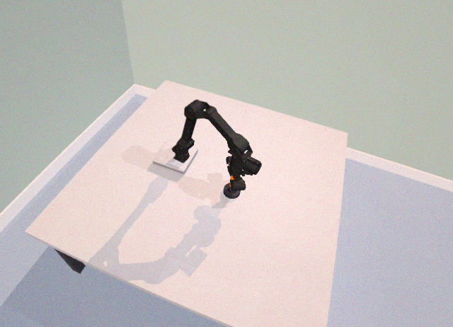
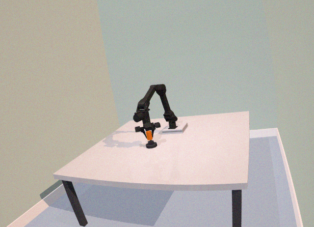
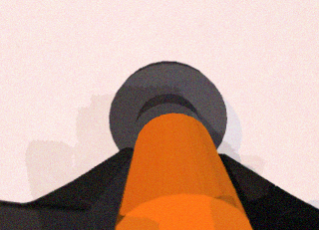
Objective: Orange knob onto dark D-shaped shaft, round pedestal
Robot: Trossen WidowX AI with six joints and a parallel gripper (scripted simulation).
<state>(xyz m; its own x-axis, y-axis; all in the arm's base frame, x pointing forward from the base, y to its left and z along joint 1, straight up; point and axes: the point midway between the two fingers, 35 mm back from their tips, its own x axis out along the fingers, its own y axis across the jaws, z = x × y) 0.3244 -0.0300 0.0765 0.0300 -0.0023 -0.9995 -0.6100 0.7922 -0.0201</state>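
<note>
The orange knob [image 2: 148,135] [image 3: 174,165] is a tall cylinder, slightly tilted in the exterior view; a bit of it [image 1: 231,178] shows in the top view. My gripper [image 2: 149,137] [image 3: 173,158] is shut on it, one finger on each side. The knob stands over the middle of the dark round pedestal [image 1: 231,194] [image 2: 151,146] [image 3: 166,76], its lower end above the wide base. A raised dark collar shows just beyond the knob's lower end in the wrist view. The shaft and the knob's hole are hidden, so I cannot tell whether their flat sides line up.
The pale table [image 1: 285,207] [image 2: 202,156] carries the pedestal and the arm's light base plate [image 1: 168,166] [image 2: 172,130]. The arm arches from that plate over to the pedestal. Shadows of the arm lie across the table.
</note>
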